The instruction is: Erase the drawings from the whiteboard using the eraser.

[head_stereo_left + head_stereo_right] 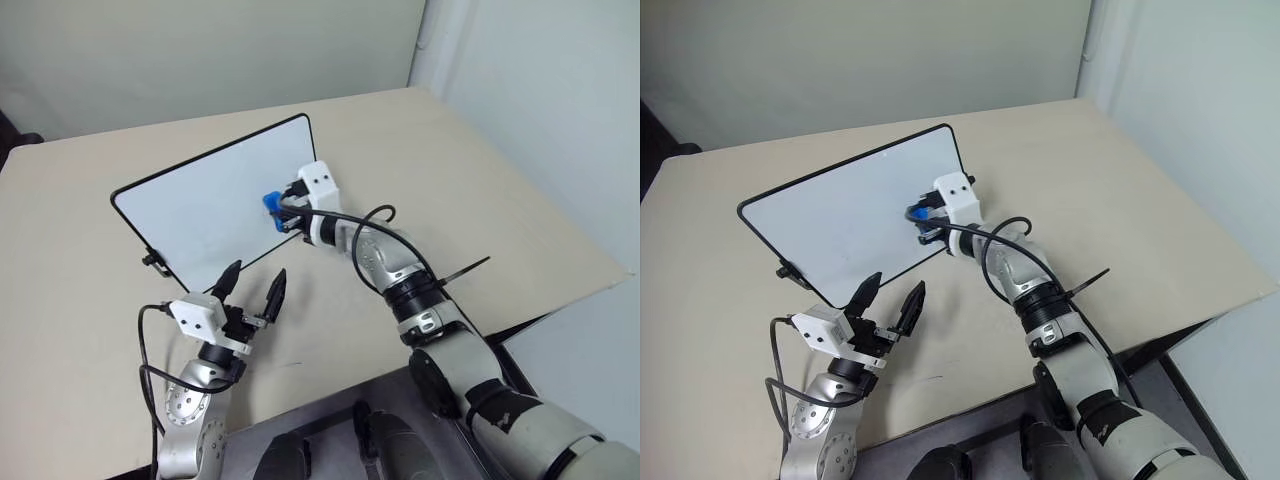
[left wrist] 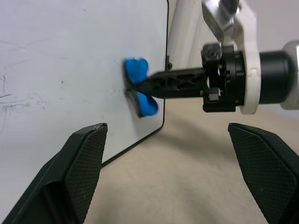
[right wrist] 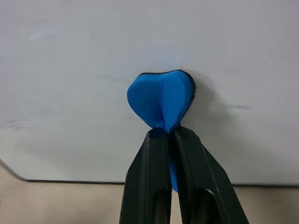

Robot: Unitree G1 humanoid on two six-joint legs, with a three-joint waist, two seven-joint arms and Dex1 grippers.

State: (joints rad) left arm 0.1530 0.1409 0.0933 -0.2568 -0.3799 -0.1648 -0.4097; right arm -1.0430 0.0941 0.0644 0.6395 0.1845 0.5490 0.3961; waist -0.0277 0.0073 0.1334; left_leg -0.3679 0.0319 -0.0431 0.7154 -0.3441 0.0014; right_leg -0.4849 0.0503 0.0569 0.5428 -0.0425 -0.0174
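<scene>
On a beige table (image 1: pixel 90 250) the black-framed white whiteboard (image 1: pixel 215 205) stands tilted; the right gripper (image 1: pixel 280 213) pinches the bright blue eraser (image 1: pixel 271 204) against its face. Below the board, the left gripper (image 1: pixel 252 290) gapes wide, empty.

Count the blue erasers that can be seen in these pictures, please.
1. The eraser is squeezed in the right tool, pressed against the whiteboard near its right edge. None seems hidden.

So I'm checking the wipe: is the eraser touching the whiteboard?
Touching. The left wrist view shows the eraser, pinched by the right gripper, squashed against the whiteboard with no gap.
</scene>
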